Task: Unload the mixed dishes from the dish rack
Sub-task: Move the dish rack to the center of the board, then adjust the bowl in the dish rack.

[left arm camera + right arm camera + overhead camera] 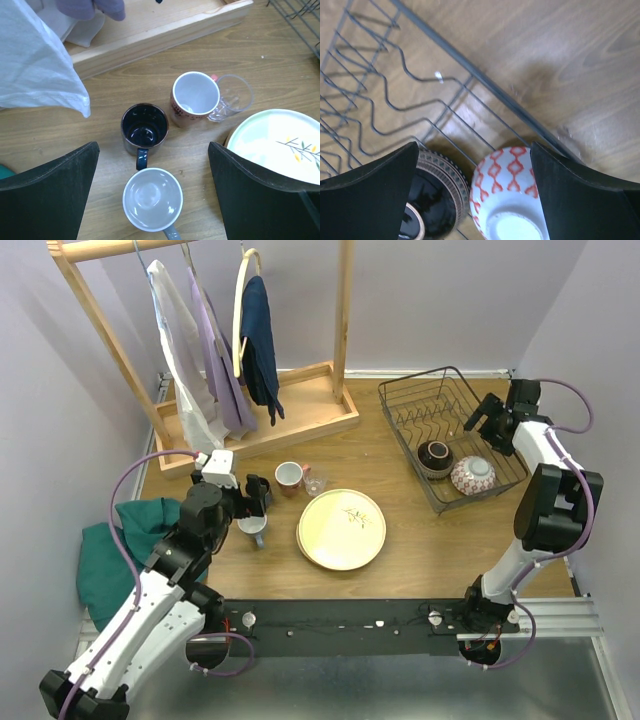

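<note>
**Both pincers spread wide and empty; two bowls left in the rack**

At the far left a green cloth point(115, 545) lies bunched at the edge of the surface point(420, 555), with a wooden clothes rack point(300, 415) standing behind it. The left pincer point(258, 495) hangs above a cluster of mugs, its fingers point(50, 197) fully parted, gripping nothing and touching nothing. In the left wrist view, a dark mug point(145, 129) and a pale grey mug point(152, 199) sit upright between the fingers, one just behind the other. A red-patterned mug point(195, 97) stands to their right with a clear glass point(234, 95) right against it. Next comes the cream plate with the twig mark point(342, 528), lying flat on the wood near the glass.

Further right, the dish rack point(450, 435) sits toward the back right corner. Its near end holds a dark bowl point(434, 455) and a red-and-white patterned bowl point(472, 475), side by side. The right pincer point(487, 418) hovers over the rack's right side, fingers point(370, 200) fully released. It holds nothing and stands above both bowls, clear of them.
</note>
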